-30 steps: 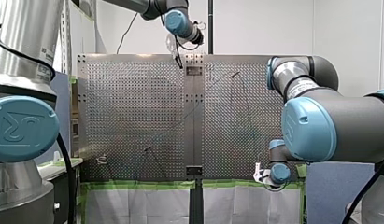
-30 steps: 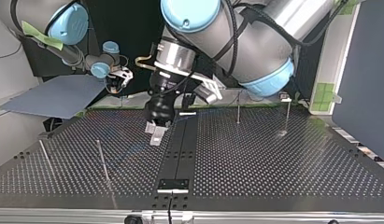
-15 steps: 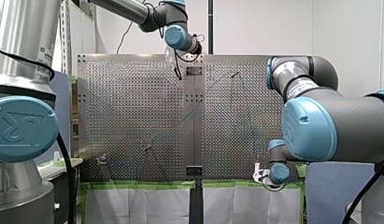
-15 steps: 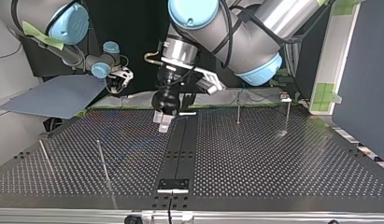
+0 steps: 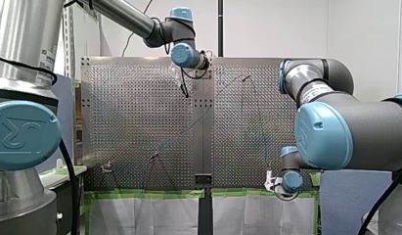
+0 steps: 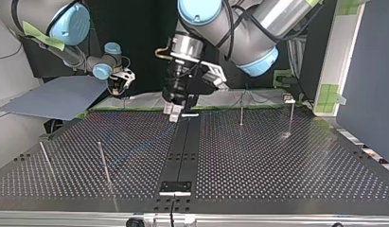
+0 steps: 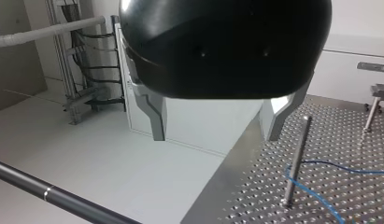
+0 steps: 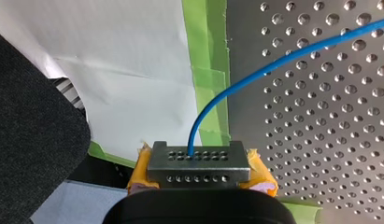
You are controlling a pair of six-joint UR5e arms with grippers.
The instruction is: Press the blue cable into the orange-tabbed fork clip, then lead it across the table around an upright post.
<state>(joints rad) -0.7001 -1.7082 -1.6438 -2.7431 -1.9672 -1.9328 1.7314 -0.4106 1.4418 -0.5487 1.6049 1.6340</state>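
Observation:
A thin blue cable (image 8: pixel 255 74) runs from my right gripper (image 8: pixel 199 158) out over the perforated table (image 8: pixel 330 116). That gripper, with yellow pads (image 8: pixel 142 169), is shut on the cable's end beyond the table's edge (image 5: pixel 270 182). My left gripper (image 7: pixel 216 121) hangs open and empty above the table's middle strip (image 6: pixel 174 112). Ahead of it an upright post (image 7: pixel 295 163) has the blue cable (image 7: pixel 316 193) curving past its foot. A small clip (image 5: pixel 106 168) sits at the front view's lower left; I cannot tell its tab's colour.
Several thin upright posts stand on the table, among them one (image 6: pixel 104 163) at the top view's left and one (image 6: pixel 241 113) right of the middle. Green tape (image 8: pixel 206 56) lines the table's edge. A dark pole (image 7: pixel 63 200) crosses below my left gripper.
My left gripper has moved along the middle strip toward the arms' side of the table, staying open. My right arm has not moved.

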